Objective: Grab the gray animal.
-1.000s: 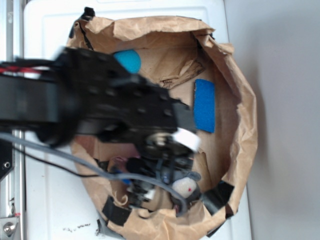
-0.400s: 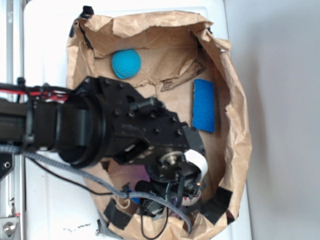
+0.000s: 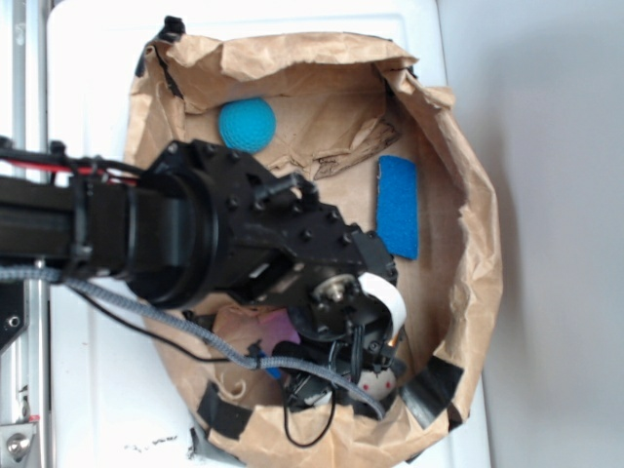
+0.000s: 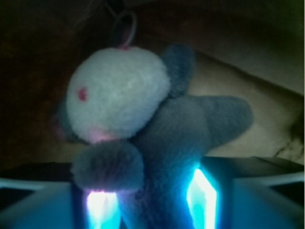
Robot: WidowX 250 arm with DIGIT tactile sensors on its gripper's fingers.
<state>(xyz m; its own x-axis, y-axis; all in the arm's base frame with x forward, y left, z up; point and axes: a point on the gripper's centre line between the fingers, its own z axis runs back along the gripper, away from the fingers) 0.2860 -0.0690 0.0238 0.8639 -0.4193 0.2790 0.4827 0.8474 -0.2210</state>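
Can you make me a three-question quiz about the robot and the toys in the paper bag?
1. Where is the blue ball?
A. Top left of the paper bag
B. On the blue sponge
C. Outside the bag

2. What colour is the gray animal's face?
A. Green
B. Pale white with red marks
C. Black

3. What is the gripper doing?
A. Holding the ball
B. Far from every toy
C. Closed on the animal

Answers: 1 A, the ball lies near the bag's upper left wall. 2 B, the wrist view shows a pale round face. 3 C, the animal's body sits between the fingers.
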